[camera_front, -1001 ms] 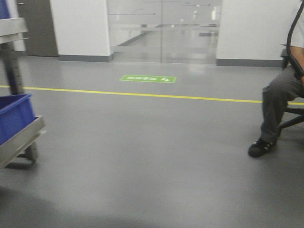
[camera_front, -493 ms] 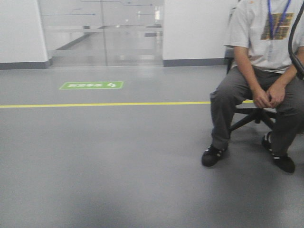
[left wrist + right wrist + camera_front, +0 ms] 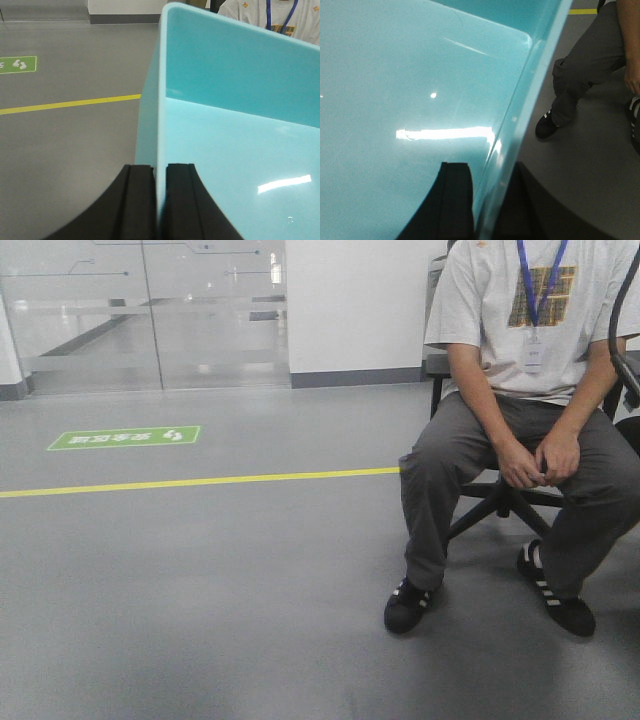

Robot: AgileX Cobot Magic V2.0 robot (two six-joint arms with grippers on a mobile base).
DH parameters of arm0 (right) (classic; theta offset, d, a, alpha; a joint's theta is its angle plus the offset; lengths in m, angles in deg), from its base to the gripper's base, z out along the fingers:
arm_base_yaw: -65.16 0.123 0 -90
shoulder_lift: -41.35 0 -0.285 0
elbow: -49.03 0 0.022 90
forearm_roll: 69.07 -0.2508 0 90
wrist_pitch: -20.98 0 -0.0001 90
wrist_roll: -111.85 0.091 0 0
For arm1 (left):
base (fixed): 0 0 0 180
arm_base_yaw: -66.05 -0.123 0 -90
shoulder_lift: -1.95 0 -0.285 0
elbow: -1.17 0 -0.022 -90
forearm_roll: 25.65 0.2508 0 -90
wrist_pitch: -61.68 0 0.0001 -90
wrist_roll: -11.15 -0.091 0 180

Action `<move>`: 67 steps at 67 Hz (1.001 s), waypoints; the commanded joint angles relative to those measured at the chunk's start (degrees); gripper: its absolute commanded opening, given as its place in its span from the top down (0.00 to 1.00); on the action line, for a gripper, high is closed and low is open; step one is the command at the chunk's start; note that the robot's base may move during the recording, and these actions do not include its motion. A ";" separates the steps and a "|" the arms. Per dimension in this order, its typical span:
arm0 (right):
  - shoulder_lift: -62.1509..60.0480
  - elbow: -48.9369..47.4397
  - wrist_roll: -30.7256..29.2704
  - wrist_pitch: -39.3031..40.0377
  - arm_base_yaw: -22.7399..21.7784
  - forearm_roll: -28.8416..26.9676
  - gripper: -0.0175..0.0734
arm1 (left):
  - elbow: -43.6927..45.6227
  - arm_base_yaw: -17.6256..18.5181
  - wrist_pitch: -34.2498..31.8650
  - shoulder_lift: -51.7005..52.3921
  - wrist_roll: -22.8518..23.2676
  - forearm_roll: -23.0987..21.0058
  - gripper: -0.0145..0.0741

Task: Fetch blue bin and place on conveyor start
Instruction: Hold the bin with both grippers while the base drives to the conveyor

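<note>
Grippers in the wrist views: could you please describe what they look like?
The left gripper has two matte black fingers, flat inside with a stepped ridge, flaring outward toward the base. The right gripper looks much the same, black and unmarked. No cables or labels show.

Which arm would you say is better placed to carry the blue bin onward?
Neither alone. The left gripper is shut on one wall of the blue bin, with a finger on each side of it, and the right gripper clamps another wall the same way. I would probably use both together.
</note>
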 commanded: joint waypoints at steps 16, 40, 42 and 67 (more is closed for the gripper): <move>-1.24 -0.54 -2.34 1.83 0.20 -0.40 0.98 | 0.41 0.08 -4.17 0.52 0.22 0.04 0.96; -1.17 -0.54 -2.34 9.52 0.20 -0.40 0.98 | 0.41 0.08 -4.18 0.52 0.22 0.20 0.96; -1.17 -0.54 -2.34 10.49 0.20 -0.40 0.98 | 0.41 0.08 -4.18 0.52 0.22 0.20 0.96; -1.17 -0.54 -2.34 21.28 0.20 -0.40 0.98 | 0.41 0.08 -4.18 0.52 0.22 0.20 0.96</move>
